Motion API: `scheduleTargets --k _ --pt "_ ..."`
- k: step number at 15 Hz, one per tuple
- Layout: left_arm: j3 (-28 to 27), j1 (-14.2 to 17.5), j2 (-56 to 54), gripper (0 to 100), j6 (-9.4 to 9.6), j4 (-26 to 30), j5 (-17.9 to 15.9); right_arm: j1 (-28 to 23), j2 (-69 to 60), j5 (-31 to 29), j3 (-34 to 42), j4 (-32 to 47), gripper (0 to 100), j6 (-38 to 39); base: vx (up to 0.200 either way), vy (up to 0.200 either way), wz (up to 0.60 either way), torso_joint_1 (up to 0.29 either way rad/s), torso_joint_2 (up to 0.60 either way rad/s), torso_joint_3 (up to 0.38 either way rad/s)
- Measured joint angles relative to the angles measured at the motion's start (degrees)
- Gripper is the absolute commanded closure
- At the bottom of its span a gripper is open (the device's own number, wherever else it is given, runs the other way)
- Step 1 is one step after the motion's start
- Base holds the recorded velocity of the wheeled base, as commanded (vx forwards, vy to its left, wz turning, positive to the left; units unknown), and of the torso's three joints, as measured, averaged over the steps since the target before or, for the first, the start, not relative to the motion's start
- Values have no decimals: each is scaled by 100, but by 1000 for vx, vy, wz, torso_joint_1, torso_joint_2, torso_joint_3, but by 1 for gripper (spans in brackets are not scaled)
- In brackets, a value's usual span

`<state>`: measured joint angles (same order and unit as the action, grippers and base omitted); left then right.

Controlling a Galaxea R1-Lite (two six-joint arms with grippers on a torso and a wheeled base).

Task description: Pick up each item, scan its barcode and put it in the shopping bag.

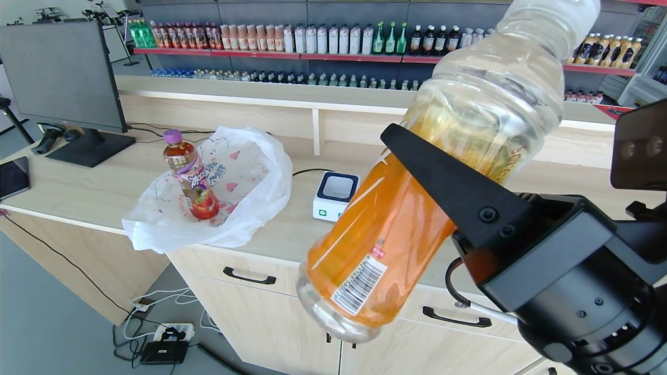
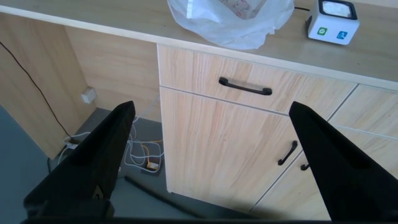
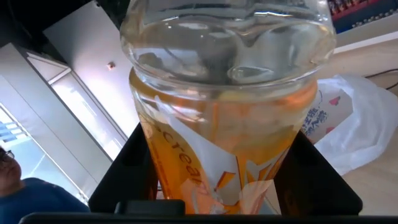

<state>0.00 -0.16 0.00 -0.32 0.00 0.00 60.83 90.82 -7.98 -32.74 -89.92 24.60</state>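
- I read the right gripper [image 3: 217, 177] clamped on the orange bottle [image 1: 396, 219]; tilted, raised near right
- left gripper [image 2: 211, 112] spread wide, low before the cabinet [image 2: 211, 137]
- bag [image 1: 255, 182] far left on the counter [image 1: 94, 192]; scanner [image 1: 336, 195] just right of it

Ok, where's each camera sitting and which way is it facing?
Head view: on the head, looking down at the counter; right gripper holds the orange bottle.
Left wrist view: before the counter, facing its drawers; open left gripper in front.
Right wrist view: looks along the orange bottle between its fingers.
Shared: shopping bag in all three; scanner in head and left wrist.
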Motion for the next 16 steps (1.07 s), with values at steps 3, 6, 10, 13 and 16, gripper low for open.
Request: scheduleTargets --k 3,6,10,13,16 --pt "0 -5 0 0 0 0 0 -4 -16 7 -39 0 100 -51 0 0 0 0 0 0" --pt "0 -5 0 0 2 0 0 -4 -9 16 -39 -2 100 -176 0 0 0 0 0 0" --pt "0 0 0 0 0 0 0 -295 68 118 -101 4 100 -708 0 0 0 0 0 0" --pt "0 0 0 0 5 0 0 -334 102 446 -193 -2 100 -1198 0 0 0 0 0 0" --pt "0 -5 0 0 0 0 0 -439 124 530 88 9 100 -1872 0 0 0 0 0 0"
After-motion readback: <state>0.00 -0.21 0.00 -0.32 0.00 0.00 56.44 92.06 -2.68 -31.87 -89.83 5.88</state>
